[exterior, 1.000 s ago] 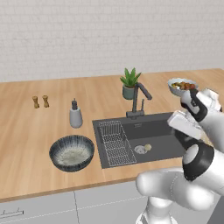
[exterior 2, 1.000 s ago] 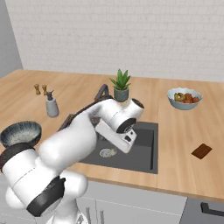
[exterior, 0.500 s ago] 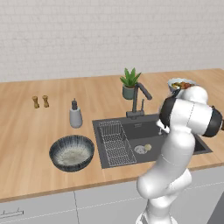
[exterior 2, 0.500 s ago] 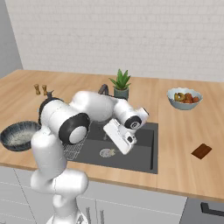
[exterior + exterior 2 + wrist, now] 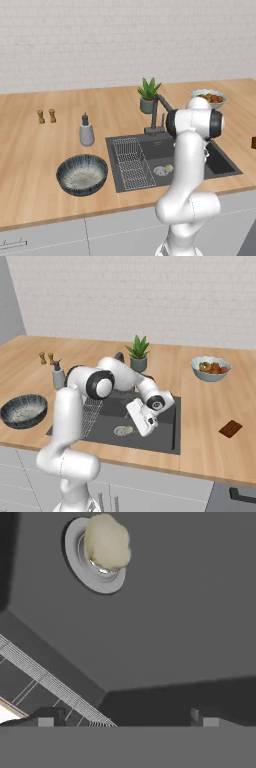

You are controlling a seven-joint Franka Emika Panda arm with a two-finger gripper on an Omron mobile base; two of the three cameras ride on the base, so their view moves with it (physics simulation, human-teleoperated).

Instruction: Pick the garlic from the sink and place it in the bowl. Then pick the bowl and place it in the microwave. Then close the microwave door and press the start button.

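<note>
Hovering low inside the sink [image 5: 172, 421] with gripper [image 5: 127, 718] fingers spread wide, grasping nothing. Lying on the silver drain [image 5: 80, 567] on the sink floor, overlapping its rim: the garlic [image 5: 107, 542]. Sitting on the wooden counter [image 5: 35, 145] left of the sink, right beside it: the bowl [image 5: 82, 174].

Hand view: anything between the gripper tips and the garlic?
Nothing. In the hand view only bare dark sink floor runs from the open gripper up to the garlic, which sits on the silver drain.
</note>
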